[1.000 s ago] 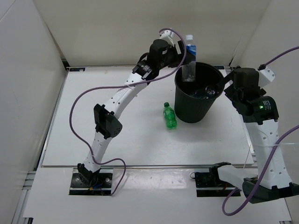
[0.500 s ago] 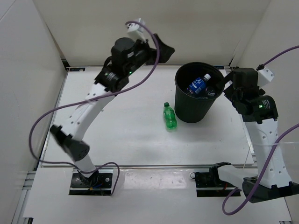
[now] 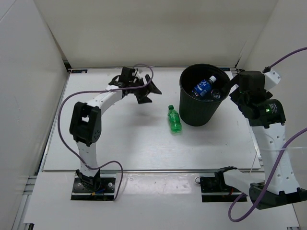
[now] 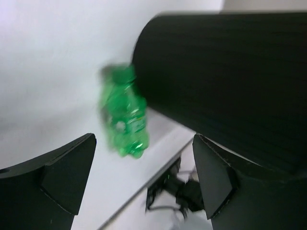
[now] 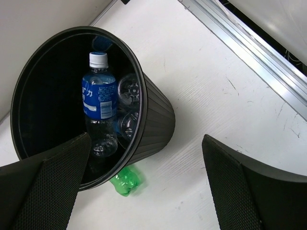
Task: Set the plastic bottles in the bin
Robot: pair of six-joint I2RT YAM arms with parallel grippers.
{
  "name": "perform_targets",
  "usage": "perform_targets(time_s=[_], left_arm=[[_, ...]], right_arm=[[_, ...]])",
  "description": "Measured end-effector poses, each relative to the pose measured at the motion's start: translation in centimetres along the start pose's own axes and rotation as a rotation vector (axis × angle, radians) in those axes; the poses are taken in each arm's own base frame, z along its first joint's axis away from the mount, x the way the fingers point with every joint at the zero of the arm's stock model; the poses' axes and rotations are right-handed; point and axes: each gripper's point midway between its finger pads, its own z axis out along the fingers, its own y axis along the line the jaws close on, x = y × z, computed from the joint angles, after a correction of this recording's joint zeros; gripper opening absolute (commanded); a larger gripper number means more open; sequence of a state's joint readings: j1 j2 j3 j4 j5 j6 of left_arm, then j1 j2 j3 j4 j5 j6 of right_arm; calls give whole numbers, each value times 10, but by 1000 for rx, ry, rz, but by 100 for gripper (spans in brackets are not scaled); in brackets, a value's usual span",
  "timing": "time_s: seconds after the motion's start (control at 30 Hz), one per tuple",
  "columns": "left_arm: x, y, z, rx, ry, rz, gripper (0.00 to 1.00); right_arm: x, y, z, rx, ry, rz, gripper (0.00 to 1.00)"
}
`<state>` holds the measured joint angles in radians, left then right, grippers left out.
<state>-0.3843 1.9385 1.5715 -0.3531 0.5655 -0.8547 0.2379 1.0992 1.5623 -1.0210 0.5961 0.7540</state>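
Note:
The black bin (image 3: pixel 188 111) stands at the table's back right. Inside it lies a clear bottle with a blue label (image 3: pixel 204 87) on top of other clear bottles (image 5: pixel 127 106); the right wrist view shows its white cap and label (image 5: pixel 99 96). A green bottle (image 3: pixel 174 119) lies on the table against the bin's left foot, blurred in the left wrist view (image 4: pixel 123 117). My left gripper (image 3: pixel 149 94) hangs open and empty to the left of the green bottle, pointing toward it. My right gripper (image 3: pixel 230 86) hovers open and empty at the bin's right rim (image 5: pixel 144 86).
White walls close in the table at the back and both sides. A metal rail (image 5: pixel 249 45) runs along the table's right edge. The arm bases (image 3: pixel 93 184) and purple cables (image 3: pixel 64 122) sit along the near edge.
My left gripper let the blue-labelled bottle fall into the bin, then swung away left and down to above the table beside the green bottle. The right arm has not moved.

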Motion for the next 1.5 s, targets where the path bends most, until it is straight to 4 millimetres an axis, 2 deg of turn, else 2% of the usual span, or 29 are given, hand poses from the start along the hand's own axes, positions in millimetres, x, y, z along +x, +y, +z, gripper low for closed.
perform_targets(time_s=[0.03, 0.1, 0.37, 0.47, 0.63, 0.77, 1.0, 1.1, 1.23, 1.47, 1.5], left_arm=[[11, 14, 8, -21, 48, -34, 93], [31, 30, 18, -45, 127, -80, 93], [82, 15, 38, 11, 291, -37, 98], [101, 21, 51, 5, 346, -22, 98], [127, 41, 70, -39, 421, -32, 98], [128, 44, 79, -50, 437, -27, 98], [105, 23, 102, -25, 402, 36, 95], [102, 16, 111, -21, 405, 64, 94], [112, 19, 114, -41, 433, 76, 94], [127, 36, 113, -83, 481, 62, 86], [129, 38, 113, -87, 485, 59, 80]], right_arm=[[0, -1, 0, 0, 0, -2, 100], [0, -1, -1, -1, -1, -3, 100], [-1, -3, -1, -2, -8, -20, 100], [1, -3, 0, 1, -5, -31, 100], [2, -4, 1, 0, -5, -42, 100], [2, 0, 1, -17, -2, -50, 100], [9, 3, 3, -36, 22, -59, 100], [11, 5, 5, -40, 32, -64, 100], [15, 5, 9, -36, 46, -72, 100], [28, 0, 17, -13, 73, -90, 100], [29, -1, 17, -11, 74, -91, 100]])
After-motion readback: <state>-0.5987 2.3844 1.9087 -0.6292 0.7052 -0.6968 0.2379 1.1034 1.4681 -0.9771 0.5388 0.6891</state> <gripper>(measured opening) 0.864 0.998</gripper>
